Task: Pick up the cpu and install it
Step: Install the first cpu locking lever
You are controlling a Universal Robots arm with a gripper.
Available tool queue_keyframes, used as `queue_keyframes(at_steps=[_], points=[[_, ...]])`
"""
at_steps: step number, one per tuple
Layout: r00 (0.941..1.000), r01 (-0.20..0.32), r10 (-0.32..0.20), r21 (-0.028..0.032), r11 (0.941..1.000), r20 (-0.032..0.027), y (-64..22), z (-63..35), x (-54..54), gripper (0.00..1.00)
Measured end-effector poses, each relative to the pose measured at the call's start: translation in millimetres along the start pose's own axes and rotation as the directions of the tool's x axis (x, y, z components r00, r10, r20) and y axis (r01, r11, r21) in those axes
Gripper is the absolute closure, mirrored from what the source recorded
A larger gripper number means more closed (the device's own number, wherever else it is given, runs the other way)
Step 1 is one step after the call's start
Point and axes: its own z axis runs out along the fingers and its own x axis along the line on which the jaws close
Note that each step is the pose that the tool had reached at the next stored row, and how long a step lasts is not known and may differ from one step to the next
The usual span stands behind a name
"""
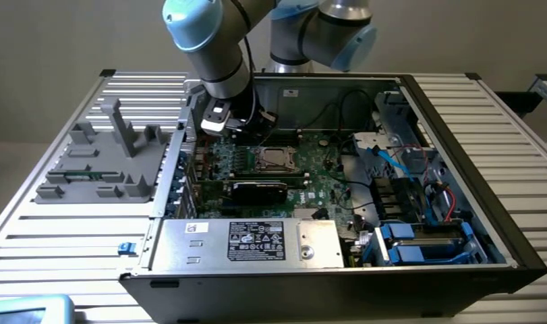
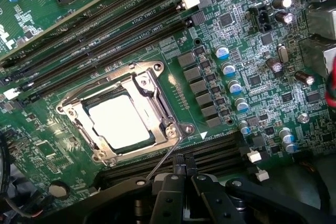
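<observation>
The cpu (image 2: pixel 119 121) lies flat in its socket on the green motherboard (image 2: pixel 247 77), its silver top showing inside the metal frame (image 2: pixel 157 98) that is folded down over its edges. In the exterior view the cpu (image 1: pixel 275 157) sits mid-board inside the open computer case. My gripper (image 2: pixel 184 176) hovers just beside the socket's corner, fingers shut together with nothing between them. A thin wire lever (image 2: pixel 163 160) runs from the socket corner toward the fingertips. The gripper (image 1: pixel 240 128) hangs over the board, slightly toward the exterior view's left of the socket.
Black memory slots (image 2: pixel 105 30) flank the socket. A black card (image 1: pixel 260 191) stands in front of it, and a power supply (image 1: pixel 246 241) nearer still. Cables and blue drive bays (image 1: pixel 417 243) fill the case's right. A grey fixture tray (image 1: pixel 102 162) rests outside on the left.
</observation>
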Motion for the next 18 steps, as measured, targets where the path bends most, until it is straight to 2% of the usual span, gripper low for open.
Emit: queue_keyframes(at_steps=[1,4,5,9,11,15,18], points=[[1.0,0.001,-0.001,0.0015,1.0,-0.003,0.3,-0.1,0.2,0.89],[0.9998,0.005,-0.005,0.0095,0.9999,-0.0172,0.7,-0.3,0.2,0.89],[0.9998,0.005,-0.005,0.0107,0.9999,-0.0189,1.0,-0.4,-0.3,0.89],[0.9998,0.004,-0.004,0.0161,0.9999,-0.0185,2.6,-1.2,-1.6,0.89],[0.9998,0.004,-0.004,0.0164,0.9999,-0.0187,3.2,-1.4,-1.4,0.89],[0.9997,0.006,-0.005,0.0192,0.9998,-0.0233,4.2,-1.1,-1.1,0.89],[0.9997,0.006,-0.006,0.0199,0.9998,-0.0246,4.6,-0.6,-1.1,0.89]])
